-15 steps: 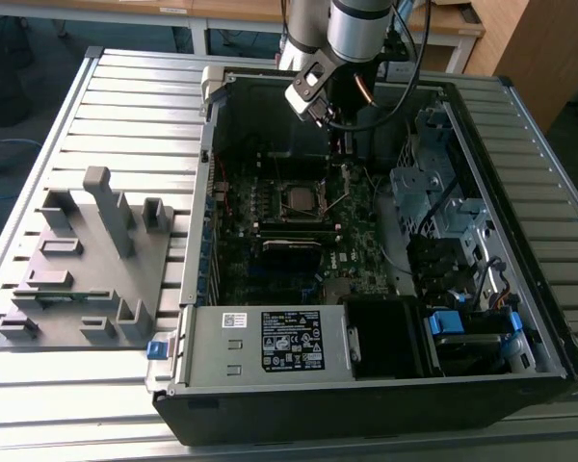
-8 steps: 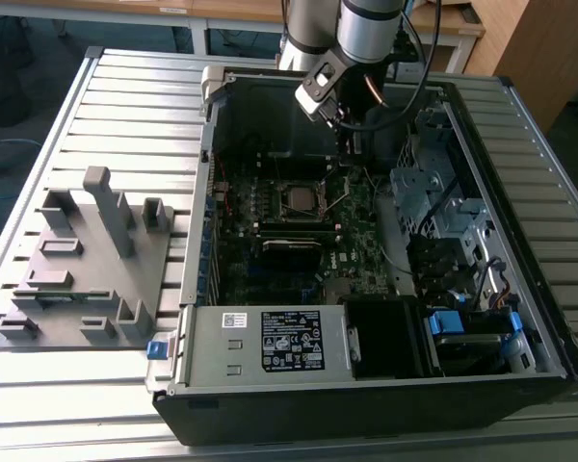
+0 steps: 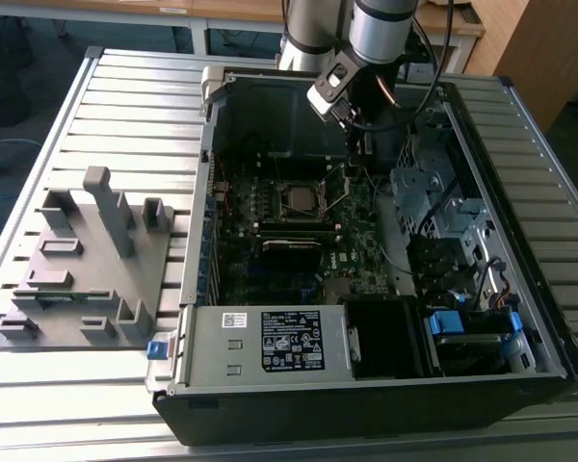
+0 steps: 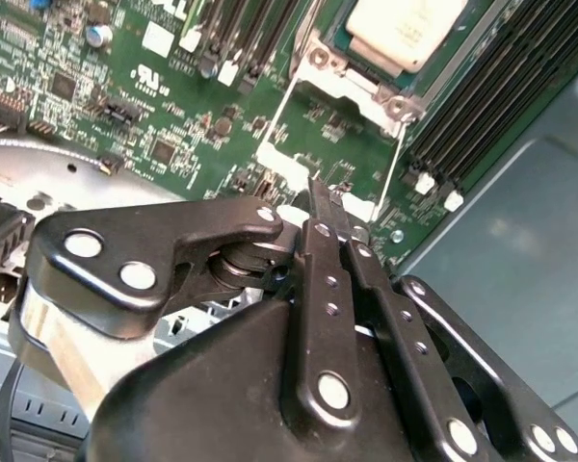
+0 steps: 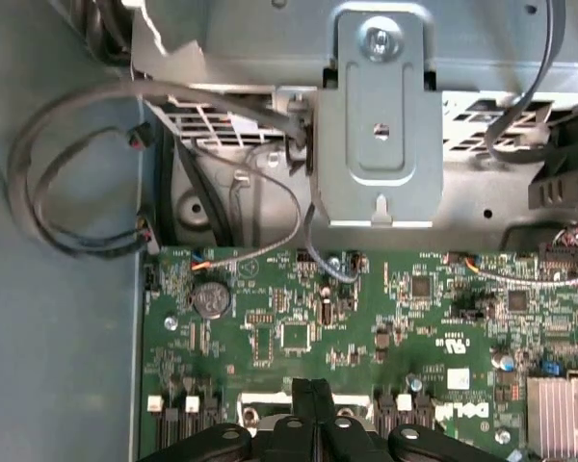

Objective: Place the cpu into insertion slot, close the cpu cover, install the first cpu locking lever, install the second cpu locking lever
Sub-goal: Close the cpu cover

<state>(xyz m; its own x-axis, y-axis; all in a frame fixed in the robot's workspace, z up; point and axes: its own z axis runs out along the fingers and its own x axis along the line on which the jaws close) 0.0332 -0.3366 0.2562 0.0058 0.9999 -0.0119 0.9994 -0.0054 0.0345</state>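
Steel slats make up the worktop (image 3: 125, 87), and an open computer case (image 3: 366, 395) lies on it, taking up the middle and the exterior view's right. A grey moulded fixture (image 3: 87, 260) sits on the slats at the exterior view's left, just beside the case. The robot arm (image 3: 380, 29) comes down from the far side into the case. A green-black circuit board (image 3: 270, 260) covers the case floor, and a metal drive bracket (image 5: 380, 125) stands along its edge.

The pincer (image 4: 320, 207) hangs low over the board, just to the exterior view's right of the insertion slot (image 3: 299, 199). Both wrist views show its fingers (image 5: 303, 404) pressed together, and I see nothing between them.

The cpu (image 4: 405, 29) sits in the slot with its pale top showing. The cpu cover (image 4: 356, 82) stands open beside it. Its two thin sides reach out from the slot's corners towards the pincer, whose tip is at the cover's free edge. I cannot tell whether it touches that edge.
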